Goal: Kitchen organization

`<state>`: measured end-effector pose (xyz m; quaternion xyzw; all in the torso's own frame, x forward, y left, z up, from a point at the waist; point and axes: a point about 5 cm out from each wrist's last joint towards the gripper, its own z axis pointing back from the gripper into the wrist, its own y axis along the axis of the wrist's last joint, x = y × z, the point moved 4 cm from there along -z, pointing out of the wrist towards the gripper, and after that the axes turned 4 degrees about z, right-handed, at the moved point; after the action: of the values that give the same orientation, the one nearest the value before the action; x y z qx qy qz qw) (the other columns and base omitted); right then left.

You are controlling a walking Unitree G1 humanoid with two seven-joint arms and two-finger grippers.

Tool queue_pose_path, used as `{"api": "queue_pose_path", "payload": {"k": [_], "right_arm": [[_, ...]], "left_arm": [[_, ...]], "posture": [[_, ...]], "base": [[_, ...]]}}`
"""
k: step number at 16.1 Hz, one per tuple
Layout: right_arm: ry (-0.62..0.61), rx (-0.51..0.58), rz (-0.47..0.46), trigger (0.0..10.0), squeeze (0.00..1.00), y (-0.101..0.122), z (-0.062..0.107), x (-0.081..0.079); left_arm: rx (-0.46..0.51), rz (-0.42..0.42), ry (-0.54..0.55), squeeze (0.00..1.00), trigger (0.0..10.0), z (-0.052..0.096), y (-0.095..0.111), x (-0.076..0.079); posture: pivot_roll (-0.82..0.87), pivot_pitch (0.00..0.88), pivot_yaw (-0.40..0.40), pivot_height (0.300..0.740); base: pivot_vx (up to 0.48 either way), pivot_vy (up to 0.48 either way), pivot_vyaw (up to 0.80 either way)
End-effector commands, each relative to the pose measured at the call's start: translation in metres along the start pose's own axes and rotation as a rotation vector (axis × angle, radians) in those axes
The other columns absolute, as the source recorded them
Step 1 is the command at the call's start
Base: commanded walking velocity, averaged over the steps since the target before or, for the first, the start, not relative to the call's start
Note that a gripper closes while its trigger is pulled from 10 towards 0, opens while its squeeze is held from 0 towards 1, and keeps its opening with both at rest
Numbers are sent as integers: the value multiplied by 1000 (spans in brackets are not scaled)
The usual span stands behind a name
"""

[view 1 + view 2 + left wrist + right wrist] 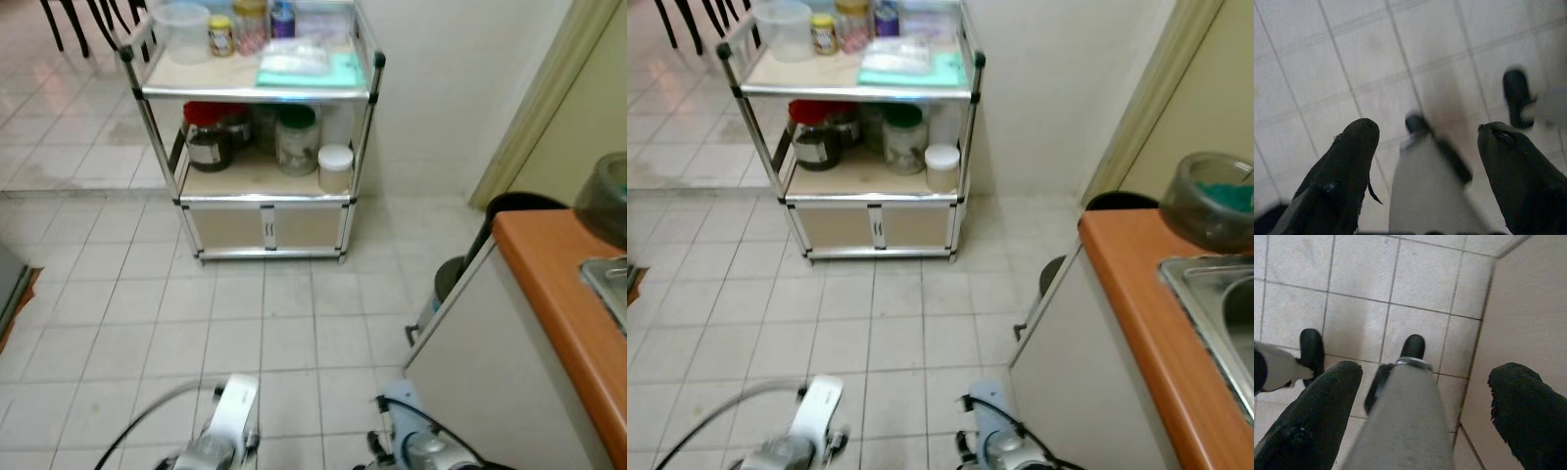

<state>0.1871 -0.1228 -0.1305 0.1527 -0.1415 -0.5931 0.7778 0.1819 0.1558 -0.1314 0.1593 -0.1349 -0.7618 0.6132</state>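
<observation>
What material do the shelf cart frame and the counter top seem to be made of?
The cart frame looks like polished metal: its thin silver tubes shine, with black caps at the corners. Its shelves look like pale wood or laminate. The counter top looks like smooth orange laminate with an even colour, though I cannot be sure.

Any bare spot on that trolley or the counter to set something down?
Trolley: middle shelf is bare along its front left edge, ahead of the dark jar; top shelf is crowded. The orange counter is bare between its near corner and the sink.
</observation>
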Motion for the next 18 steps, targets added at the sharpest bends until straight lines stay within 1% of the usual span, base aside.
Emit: {"api": "queue_pose_path", "payload": {"k": [1,3,6,7,8,9,10,11,12,13,14,15,16,17,18], "right_arm": [[-18,12,6,10000,0,3,0,2],[-21,18,2,10000,0,4,0,0],[-18,37,-10,10000,0,7,0,-7],[-22,68,-32,10000,0,15,0,-10],[-23,146,-6,10000,0,37,1,-11],[-22,165,3,10000,0,42,2,-12],[-27,285,0,10000,0,74,7,2],[-40,372,-21,10000,0,95,14,35],[-31,485,-25,10000,651,124,26,47],[-10,581,-10,10000,1000,147,35,40],[-4,615,-5,10000,1000,156,39,35],[6,697,-26,10000,1000,174,49,28],[-16,830,-10,10000,1000,201,69,19],[-20,884,1,10000,1000,213,78,17],[-31,946,-14,10000,1000,223,89,17]], "left_arm": [[8,-12,18,0,10000,-1,8,-3],[4,-14,26,0,10000,-1,9,-4],[33,-13,43,0,10000,0,14,-7],[77,4,57,0,10000,0,23,-11],[160,43,86,0,10000,2,42,-20],[177,49,94,0,10000,3,46,-22],[304,68,116,0,10000,9,74,-33],[377,105,125,0,10000,15,90,-41],[471,144,139,0,10000,24,108,-55],[561,167,139,0,10000,34,122,-64],[598,175,135,0,10000,39,128,-68],[658,180,136,0,10000,49,138,-77],[774,208,156,0,10000,72,152,-89],[856,198,172,0,10000,89,163,-92],[936,182,183,0,10000,106,174,-92]], "posture": [[-68,0,4,740],[-65,0,3,740],[-64,0,5,740],[-64,0,9,740],[-62,0,20,740],[-61,0,22,740],[-60,0,35,740],[-58,0,42,740],[-54,0,51,740],[-52,0,58,740],[-52,0,60,740],[-55,0,71,740],[-60,0,73,740],[-60,5,54,740],[-54,10,39,740]], "base": [[0,0,0],[0,0,0],[0,0,0],[0,0,0],[0,0,0],[0,0,0],[0,0,0],[0,0,0],[0,0,0],[0,0,0],[0,0,0],[0,0,0],[0,0,0],[0,0,0],[0,0,-644]]}}
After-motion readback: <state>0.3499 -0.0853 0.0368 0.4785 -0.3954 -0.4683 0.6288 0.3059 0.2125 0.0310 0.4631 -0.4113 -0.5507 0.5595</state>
